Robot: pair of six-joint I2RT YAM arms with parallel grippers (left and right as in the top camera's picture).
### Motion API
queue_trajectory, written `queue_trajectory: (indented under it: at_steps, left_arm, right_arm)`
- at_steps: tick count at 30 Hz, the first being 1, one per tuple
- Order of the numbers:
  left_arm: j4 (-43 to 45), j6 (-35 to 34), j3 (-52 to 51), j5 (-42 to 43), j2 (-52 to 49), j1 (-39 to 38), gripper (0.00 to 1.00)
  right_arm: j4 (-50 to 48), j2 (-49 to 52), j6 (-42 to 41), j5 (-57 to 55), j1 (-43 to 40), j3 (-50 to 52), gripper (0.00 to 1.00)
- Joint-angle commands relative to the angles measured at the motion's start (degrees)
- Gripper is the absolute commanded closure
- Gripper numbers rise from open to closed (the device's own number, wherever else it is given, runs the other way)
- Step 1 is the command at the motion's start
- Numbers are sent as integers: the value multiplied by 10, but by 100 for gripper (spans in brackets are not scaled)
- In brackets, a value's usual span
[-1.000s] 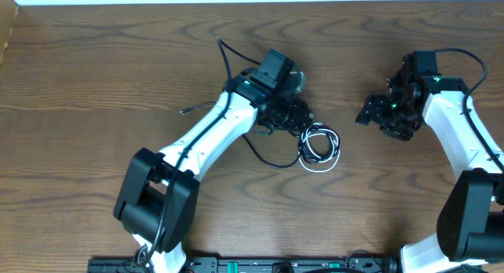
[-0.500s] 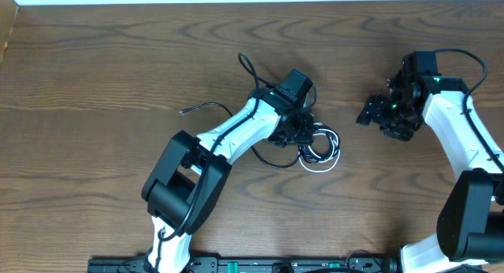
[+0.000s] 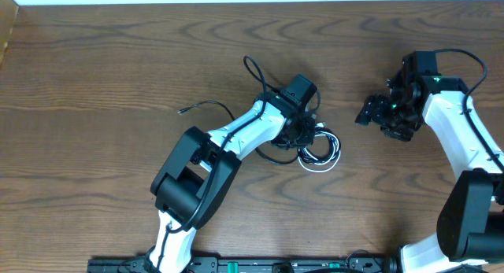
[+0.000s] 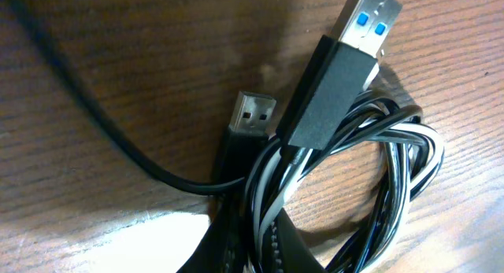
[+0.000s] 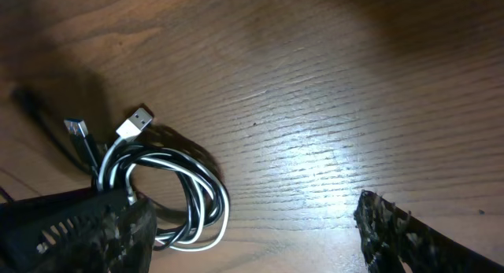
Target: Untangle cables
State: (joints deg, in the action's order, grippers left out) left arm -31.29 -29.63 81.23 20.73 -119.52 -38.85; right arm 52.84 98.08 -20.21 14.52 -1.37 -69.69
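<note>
Two cables [image 3: 320, 147], wound together into one small loop, lie on the table [image 3: 94, 60] a bit R of centre. The white cable [image 4: 417, 135] is all inside that loop. The black cable [image 4: 134, 156] also sends a long tail off to the L across the wood. Both USB plugs [image 4: 346, 60] poke out of the same side of the loop, close together, which is prob. why the L arm has gone in there: free ends are the easy place to begin pulling one cord out of the other. The L gripper [image 3: 303, 134] is right down at the loop's edge, wrist cam almost on top of the plugs. Only a dark bit of one finger shows under the strands, but the jaws are clamped on cable. The R gripper [image 3: 366, 114] hangs off to the R, near the loop but not touching, aimed at it. Its wrist cam shows both fingers [image 5: 87, 226] spread wide w/ bare wood btwn them, so it's gaping and empty, prob. waiting to pin or take one cable now the L side has a hold. My guess is the job has barely begun, as the strands are fully wrapped round each other. Risk: tugging one plug may just drag the whole bundle along.
</note>
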Motion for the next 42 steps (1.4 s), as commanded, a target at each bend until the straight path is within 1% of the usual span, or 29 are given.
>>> queue_trajectory:
  at_steps: [1, 3, 4, 6, 7, 9, 11, 13, 14, 15, 16, 18, 20, 22, 24, 25, 27, 31, 32, 33, 34, 36, 37, 39, 42]
  left_arm:
    - [-2, 6, 3, -34, -1, 6, 93]
    - [-3, 6, 5, -32, 25, 13, 93]
    - [0, 9, 5, -32, 44, 17, 93]
    - [9, 41, 5, -18, 82, 24, 93]
    - [18, 69, 5, 9, 106, 30, 93]
    - [35, 106, 5, 71, 137, 39, 93]
    - [57, 155, 5, 163, 159, 50, 93]
    - [62, 172, 5, 223, 167, 59, 93]
    - [61, 172, 5, 243, 167, 64, 93]
    - [58, 172, 5, 257, 167, 69, 93]
    - [54, 171, 5, 269, 165, 76, 93]
    - [56, 171, 5, 276, 165, 83, 93]
    - [71, 171, 5, 304, 165, 91, 92]
    - [84, 169, 5, 331, 165, 98, 92]
    - [87, 166, 5, 340, 165, 104, 93]
    - [87, 160, 5, 339, 165, 109, 93]
    - [83, 160, 5, 339, 165, 115, 93]
    - [79, 161, 5, 335, 165, 121, 92]
    - [78, 161, 5, 327, 165, 121, 91]
    - [73, 161, 5, 314, 165, 120, 83]
    - [69, 161, 5, 300, 165, 121, 67]
    - [56, 160, 5, 263, 165, 121, 41]
    - [51, 160, 5, 248, 165, 121, 33]
    - [41, 160, 5, 222, 165, 121, 22]
    - [42, 145, 5, 210, 164, 120, 22]
  right_arm:
    - [0, -14, 45, 53, 0, -8, 23]
    - [-5, -13, 89, 111, 0, -8, 24]
    - [-9, -14, 121, 158, -1, -8, 27]
    - [-17, -14, 166, 240, -1, -8, 31]
    - [-25, -14, 185, 289, 0, -8, 32]
    - [-38, -14, 201, 346, 0, -8, 32]
    - [-53, -14, 215, 420, 0, -9, 32]
    - [-70, -14, 221, 479, 3, -9, 35]
    - [-77, -14, 219, 491, 5, -10, 39]
    - [-85, -14, 207, 492, 7, -11, 42]
    - [-98, -14, 178, 480, 8, -11, 50]
    - [-105, -14, 139, 442, 9, -11, 57]
    - [-104, -14, 109, 391, 12, -11, 67]
    - [-100, -14, 70, 323, 18, -11, 86]
    - [-89, -14, 16, 242, 24, -11, 99]
    - [-84, -14, -12, 199, 30, -11, 99]
    - [-83, -14, -27, 168, 39, -11, 99]
    - [-95, -14, -27, 167, 56, -11, 99]
    - [-97, -14, -27, 167, 59, -11, 99]
    - [-98, -14, -27, 167, 61, -11, 99]
    - [-99, -14, -27, 167, 63, -11, 99]
    - [-99, -14, -27, 167, 63, -11, 99]
    - [-100, -14, -27, 167, 63, -11, 99]
    - [-100, -14, -27, 167, 63, -11, 99]
    - [-102, -14, -27, 167, 63, -11, 99]
